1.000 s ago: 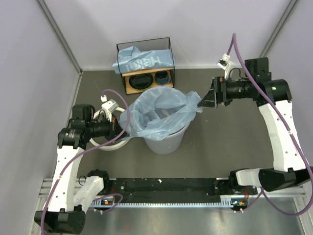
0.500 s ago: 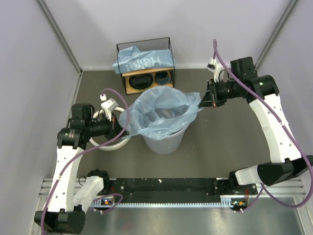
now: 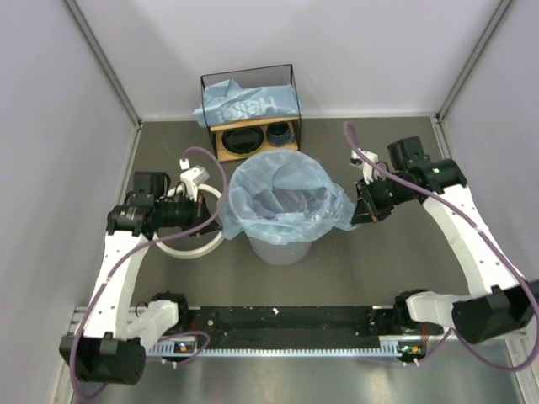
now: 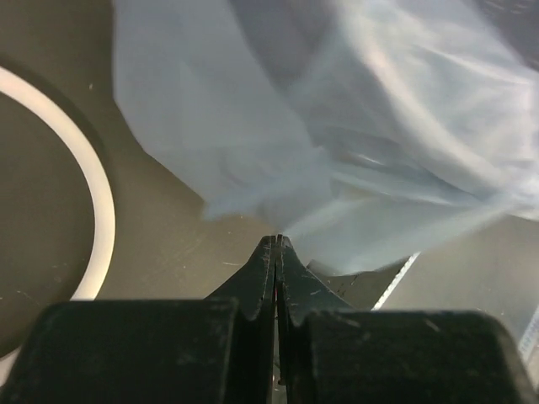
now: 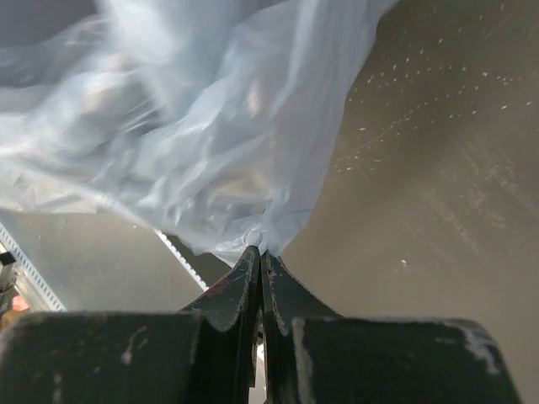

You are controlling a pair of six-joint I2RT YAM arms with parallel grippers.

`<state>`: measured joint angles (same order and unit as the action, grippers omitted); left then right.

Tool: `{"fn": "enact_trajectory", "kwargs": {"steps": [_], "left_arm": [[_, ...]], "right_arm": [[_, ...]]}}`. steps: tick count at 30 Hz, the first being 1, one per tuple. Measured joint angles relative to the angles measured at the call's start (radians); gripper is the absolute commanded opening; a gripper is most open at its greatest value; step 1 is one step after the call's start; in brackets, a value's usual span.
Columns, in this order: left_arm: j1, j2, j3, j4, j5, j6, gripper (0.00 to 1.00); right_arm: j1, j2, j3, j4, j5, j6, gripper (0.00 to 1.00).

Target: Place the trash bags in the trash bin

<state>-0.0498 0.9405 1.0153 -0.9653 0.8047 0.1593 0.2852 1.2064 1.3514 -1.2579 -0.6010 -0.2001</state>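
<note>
A light-blue trash bag lies spread open over the mouth of the whitish trash bin at the table's middle, its film hanging over the bin's sides. My left gripper is shut on the bag's left edge; in the left wrist view the bag rises from the closed gripper. My right gripper is shut on the bag's right edge, and the film bunches at its tips. A second blue bag with white lettering lies on the shelf.
The bin's white ring lies flat on the table left of the bin, under my left arm; it shows as a ring in the left wrist view. The wire-framed wooden shelf at the back holds a dark bowl and a cup.
My right gripper closed on the bag's right corner and moved down and toward the near side. My left gripper shifted slightly. The bag's mouth now spreads lower and wider over the bin.
</note>
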Motion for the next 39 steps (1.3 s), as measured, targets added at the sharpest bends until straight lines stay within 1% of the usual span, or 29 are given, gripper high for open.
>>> {"fn": "enact_trajectory", "kwargs": {"steps": [6, 10, 11, 12, 13, 14, 15, 18, 20, 22, 23, 25, 28, 31, 34, 36, 38, 39], "left_arm": [[-0.002, 0.167, -0.011, 0.013, -0.043, -0.031, 0.00], [-0.002, 0.258, -0.011, 0.018, -0.078, -0.029, 0.00], [-0.002, 0.273, -0.011, 0.017, -0.086, -0.026, 0.07], [0.000, 0.281, -0.011, 0.015, -0.082, -0.020, 0.18], [0.009, 0.288, -0.008, 0.004, -0.049, -0.001, 0.32], [0.023, 0.288, -0.003, -0.010, -0.019, 0.017, 0.42], [0.045, 0.283, 0.005, -0.026, 0.027, 0.034, 0.56], [0.161, 0.231, 0.051, -0.056, 0.161, 0.073, 0.63], [0.220, 0.180, 0.090, -0.072, 0.230, 0.094, 0.65], [0.239, 0.138, 0.119, -0.092, 0.283, 0.108, 0.68], [0.251, 0.121, 0.124, -0.098, 0.310, 0.102, 0.71], [0.295, 0.108, 0.116, -0.105, 0.374, 0.061, 0.84], [0.383, 0.122, 0.083, -0.084, 0.482, -0.029, 0.87], [0.389, 0.156, 0.047, -0.068, 0.542, -0.077, 0.88], [0.375, 0.135, 0.002, -0.050, 0.570, -0.107, 0.88], [0.344, 0.107, -0.037, -0.012, 0.573, -0.158, 0.86], [0.309, 0.073, -0.093, 0.081, 0.571, -0.244, 0.82], [0.290, 0.055, -0.126, 0.144, 0.564, -0.311, 0.74]], "right_arm": [[-0.014, 0.131, -0.087, 0.097, 0.003, 0.010, 0.00], [-0.026, 0.169, -0.125, 0.156, -0.004, 0.017, 0.00], [-0.026, 0.170, -0.134, 0.161, -0.007, 0.018, 0.00], [-0.026, 0.171, -0.139, 0.163, -0.013, 0.020, 0.00], [-0.026, 0.171, -0.140, 0.166, -0.023, 0.021, 0.00], [-0.026, 0.171, -0.140, 0.172, -0.037, 0.025, 0.00], [-0.026, 0.169, -0.140, 0.175, -0.048, 0.028, 0.00], [-0.026, 0.156, -0.140, 0.182, -0.093, 0.041, 0.00], [-0.026, 0.138, -0.140, 0.185, -0.115, 0.046, 0.00], [-0.026, 0.113, -0.140, 0.188, -0.139, 0.049, 0.00], [-0.026, 0.098, -0.140, 0.190, -0.152, 0.052, 0.00], [-0.026, 0.067, -0.145, 0.196, -0.178, 0.055, 0.00], [-0.025, 0.021, -0.161, 0.198, -0.208, 0.055, 0.00], [-0.017, -0.005, -0.175, 0.198, -0.224, 0.057, 0.00], [-0.006, -0.010, -0.193, 0.201, -0.235, 0.062, 0.00], [-0.002, -0.010, -0.203, 0.199, -0.237, 0.063, 0.00], [0.002, -0.010, -0.209, 0.201, -0.239, 0.064, 0.00], [0.003, -0.010, -0.212, 0.202, -0.240, 0.065, 0.00]]}}
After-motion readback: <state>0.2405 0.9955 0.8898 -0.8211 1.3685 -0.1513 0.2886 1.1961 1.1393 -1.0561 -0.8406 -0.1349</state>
